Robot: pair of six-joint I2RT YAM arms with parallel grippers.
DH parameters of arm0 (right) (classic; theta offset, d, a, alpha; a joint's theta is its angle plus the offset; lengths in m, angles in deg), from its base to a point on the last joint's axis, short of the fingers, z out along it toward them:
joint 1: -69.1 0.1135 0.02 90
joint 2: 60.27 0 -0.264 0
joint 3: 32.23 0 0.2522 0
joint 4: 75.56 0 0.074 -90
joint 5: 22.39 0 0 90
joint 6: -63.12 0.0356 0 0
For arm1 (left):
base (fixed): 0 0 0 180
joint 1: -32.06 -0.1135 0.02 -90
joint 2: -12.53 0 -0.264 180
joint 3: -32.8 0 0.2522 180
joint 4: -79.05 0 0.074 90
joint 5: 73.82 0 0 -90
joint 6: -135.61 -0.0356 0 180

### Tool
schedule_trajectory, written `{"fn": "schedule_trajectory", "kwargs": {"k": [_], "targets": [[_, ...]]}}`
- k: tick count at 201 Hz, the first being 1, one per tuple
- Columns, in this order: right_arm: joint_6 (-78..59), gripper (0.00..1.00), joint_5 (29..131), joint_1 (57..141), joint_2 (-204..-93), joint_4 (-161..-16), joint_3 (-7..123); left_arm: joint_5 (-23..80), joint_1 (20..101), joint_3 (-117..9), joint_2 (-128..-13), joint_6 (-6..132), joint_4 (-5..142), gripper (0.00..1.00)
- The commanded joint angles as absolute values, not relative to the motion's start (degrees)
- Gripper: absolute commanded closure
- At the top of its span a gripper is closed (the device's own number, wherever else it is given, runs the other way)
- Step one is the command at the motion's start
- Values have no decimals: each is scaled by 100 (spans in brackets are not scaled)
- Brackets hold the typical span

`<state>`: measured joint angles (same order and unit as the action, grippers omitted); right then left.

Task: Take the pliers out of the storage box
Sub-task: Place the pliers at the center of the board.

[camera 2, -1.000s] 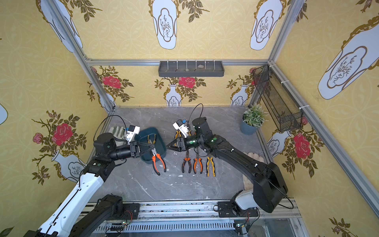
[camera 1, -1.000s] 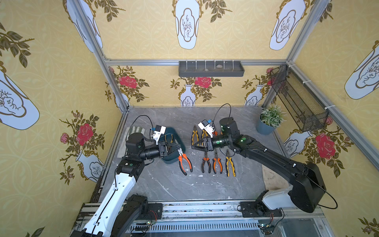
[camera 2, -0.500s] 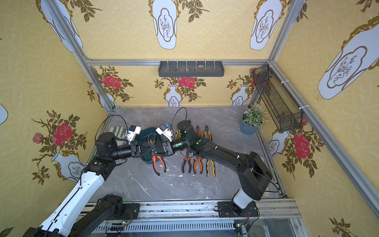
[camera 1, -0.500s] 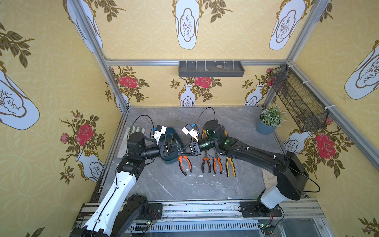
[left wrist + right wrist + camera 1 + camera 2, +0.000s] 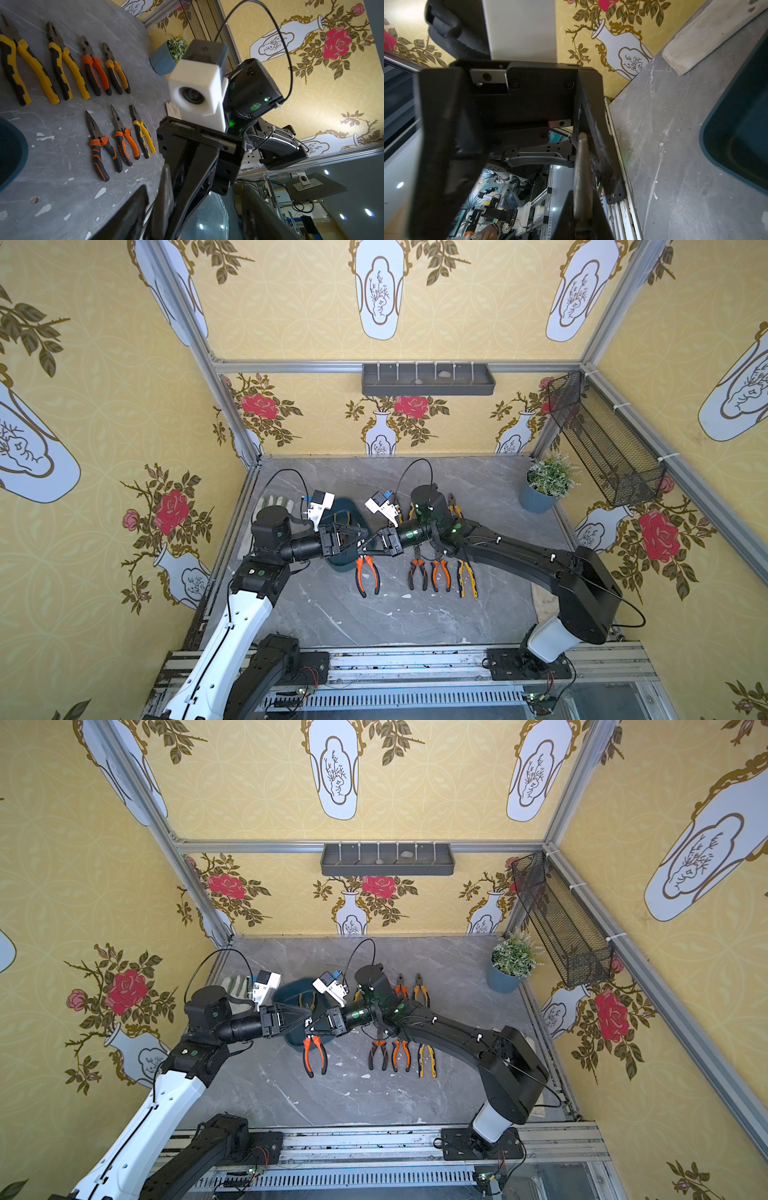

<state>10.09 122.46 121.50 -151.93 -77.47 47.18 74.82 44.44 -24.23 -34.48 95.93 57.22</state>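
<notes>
Here, orange pliers [image 5: 366, 574] pinched by nose in right hand [image 5: 370, 548], left hand [image 5: 360, 541] spread open alongside, at storage box [image 5: 338, 566] edge

Rectangular plastic storage box [image 5: 291, 990], centre left: dark teal, plain. Metal pliers [image 5: 365, 562] at frame centre: orange-and-black handles, silver jaws. Stone-look tabletop [image 5: 332, 614]: grey, white veining. Papered walls [image 5: 291, 302]: yellow, red roses, pale blue vases outlined gold.
</notes>
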Motion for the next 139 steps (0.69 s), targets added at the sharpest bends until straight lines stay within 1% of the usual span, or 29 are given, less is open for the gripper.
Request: {"fn": "schedule_trajectory", "kwargs": {"k": [1,34,42,63,74,106,139], "targets": [[816,100,11819,12001,-15019,-7834,4627,7104,4441,-2476,-3245,9463,5363,1],[794,100,11529,11514,-14597,-8094,4471,7250,4442,-2192,-3153,9797,5643,0],[776,100,11528,11387,-14501,-8177,4457,7312,4441,-2036,-3131,9934,5849,3],[698,100,11727,11121,-14412,-8426,4613,7577,4445,-1616,-3010,10406,6570,13],[663,100,11840,11070,-14410,-8520,4710,7670,4445,-1515,-2921,10463,6691,16],[724,100,12198,11048,-14550,-8552,4927,7883,4548,-1389,-2691,10576,6818,16],[1055,100,12428,11062,-14692,-8072,4900,7903,4764,-1333,-2478,10634,6898,20]]}}
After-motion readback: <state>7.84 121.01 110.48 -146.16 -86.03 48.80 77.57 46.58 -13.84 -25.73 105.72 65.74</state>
